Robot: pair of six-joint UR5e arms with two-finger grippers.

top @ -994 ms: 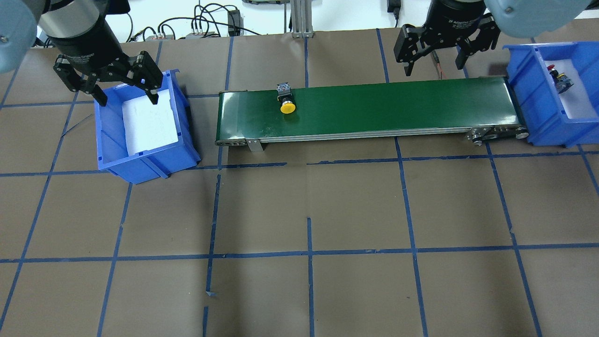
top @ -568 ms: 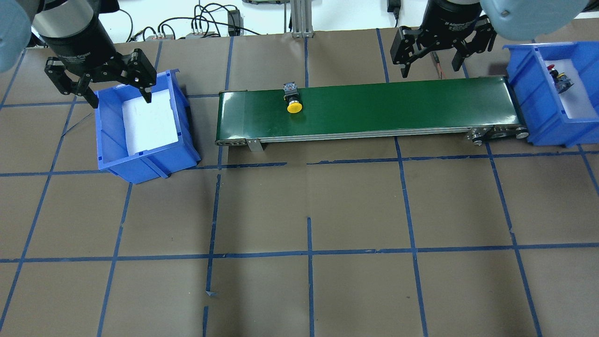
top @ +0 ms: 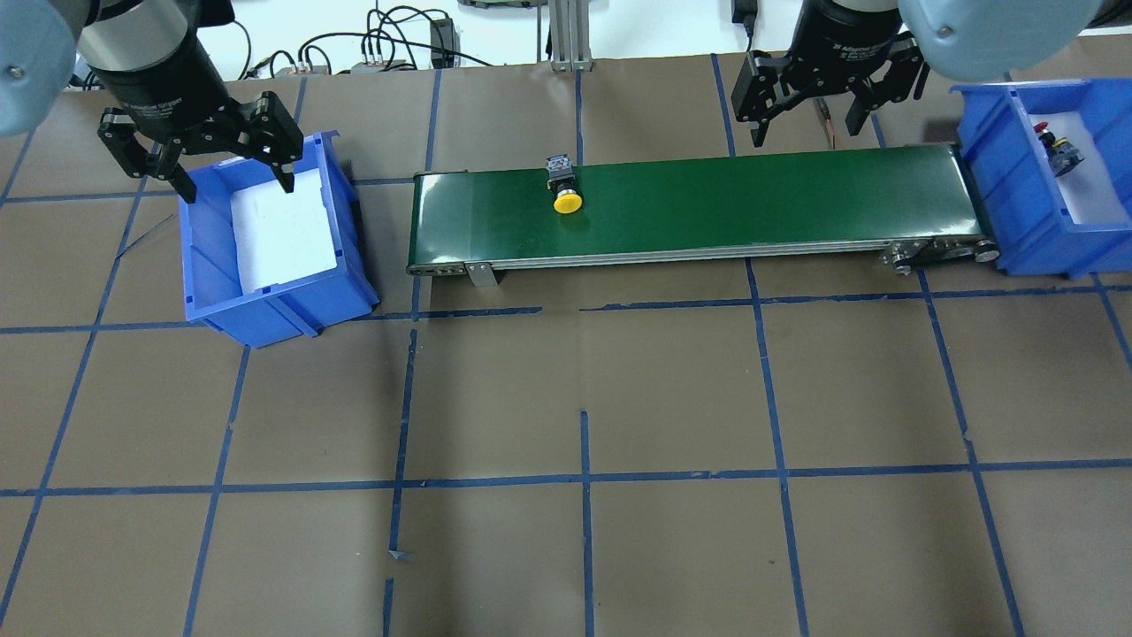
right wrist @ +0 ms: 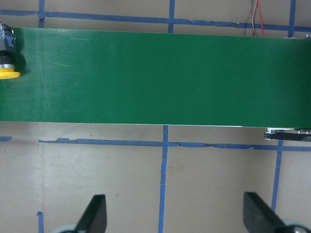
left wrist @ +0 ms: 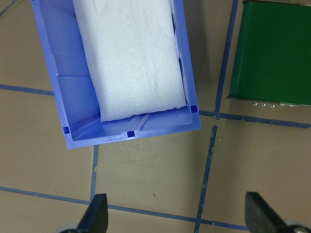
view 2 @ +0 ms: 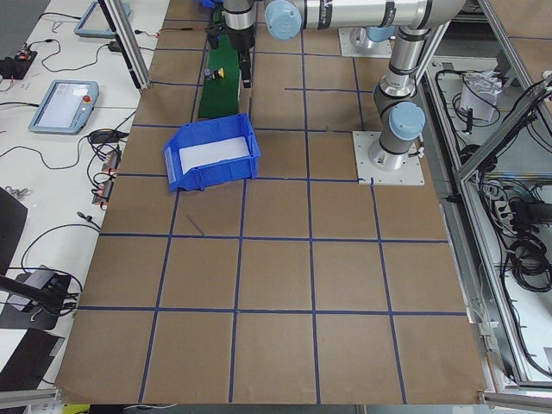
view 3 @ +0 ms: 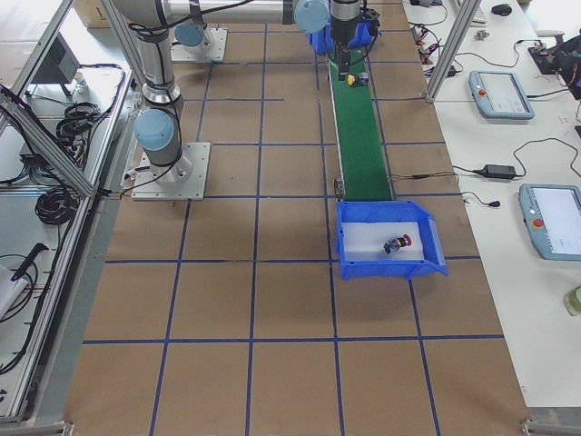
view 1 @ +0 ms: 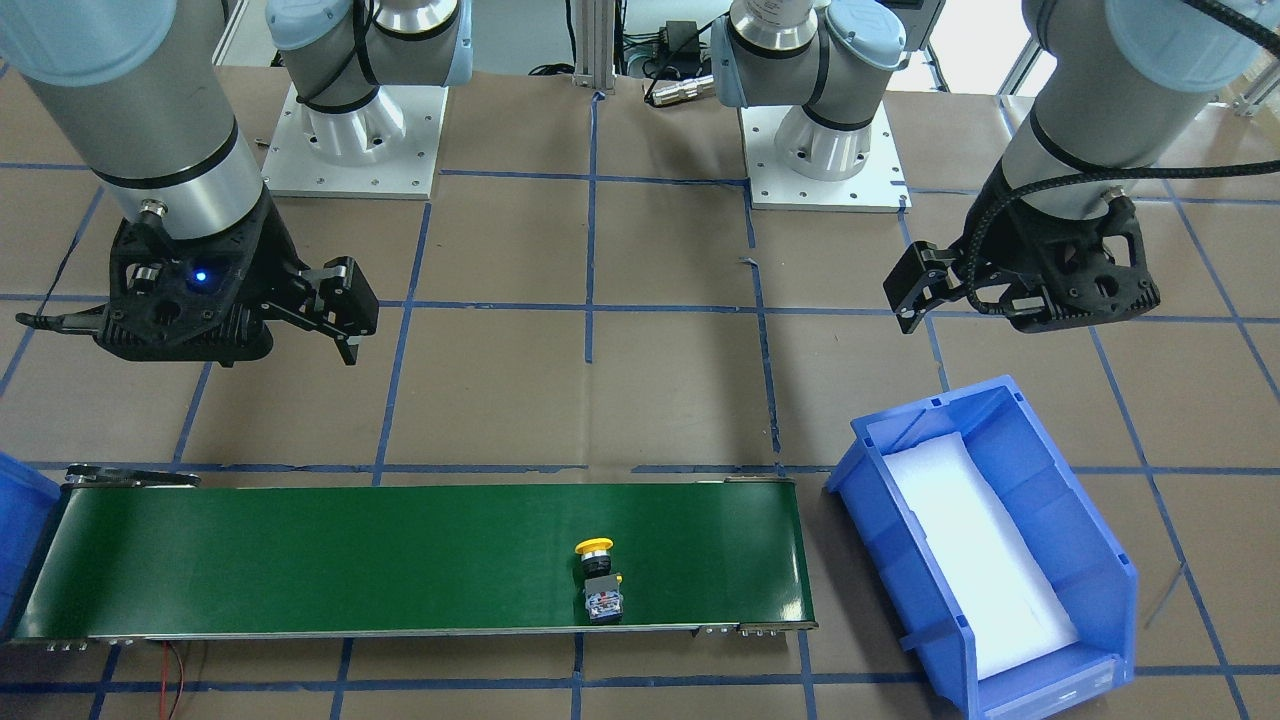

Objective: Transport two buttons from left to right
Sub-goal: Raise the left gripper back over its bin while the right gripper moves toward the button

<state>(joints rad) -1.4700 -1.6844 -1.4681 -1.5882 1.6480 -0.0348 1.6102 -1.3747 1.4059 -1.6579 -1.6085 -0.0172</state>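
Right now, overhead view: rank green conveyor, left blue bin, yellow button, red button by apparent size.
1. green conveyor
2. left blue bin
3. yellow button and red button: both tiny and about alike, so I won't rank them.

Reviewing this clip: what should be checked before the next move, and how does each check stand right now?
1. Red button in right bin: ok.
2. Yellow button in right bin: not ok; it lies on the belt, left of middle.
3. Belt carrying it rightward: ok; it has shifted right in the last second.
4. Left bin emptied: ok, only foam inside.
5. Left gripper open, empty: ok.
6. Right gripper open, empty: ok.
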